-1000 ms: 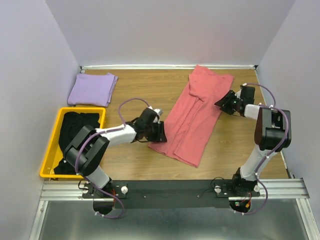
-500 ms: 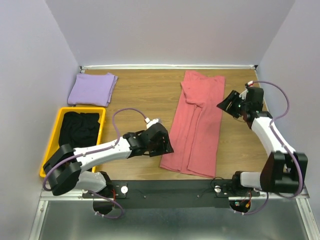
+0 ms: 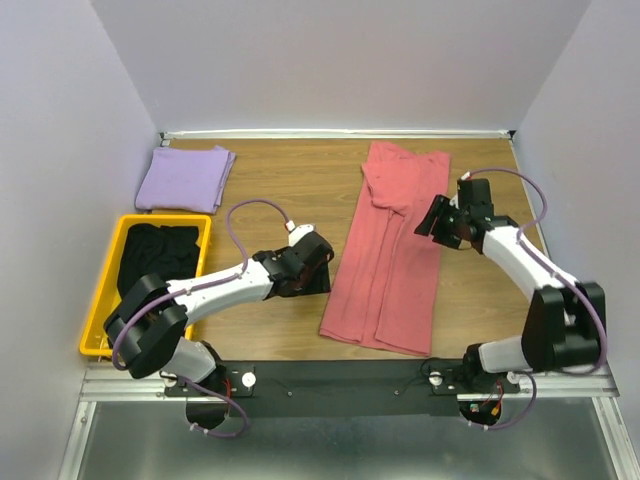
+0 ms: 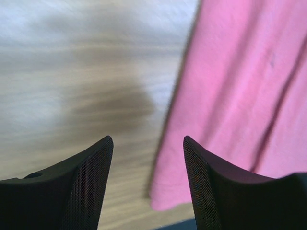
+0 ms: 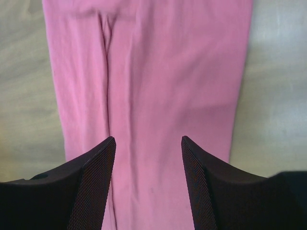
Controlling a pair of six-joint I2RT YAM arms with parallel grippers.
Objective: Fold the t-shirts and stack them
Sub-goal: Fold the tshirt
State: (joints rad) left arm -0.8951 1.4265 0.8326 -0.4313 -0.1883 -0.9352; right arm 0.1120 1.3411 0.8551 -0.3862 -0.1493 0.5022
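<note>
The salmon-pink t-shirt (image 3: 392, 250) lay flat on the table (image 3: 280, 190) as a long strip folded lengthwise, running from 12 to 6 o'clock just right of centre. The left gripper (image 3: 318, 270) sat at the strip's 9 o'clock edge and the right gripper (image 3: 430, 220) over its 3 o'clock edge, each with fingers spread wide and nothing between them. The lavender t-shirt (image 3: 184, 178) lay folded at the table's 10 o'clock corner, and the black t-shirts (image 3: 155, 262) lay heaped in the yellow bin (image 3: 100, 300) at 8 o'clock.
</note>
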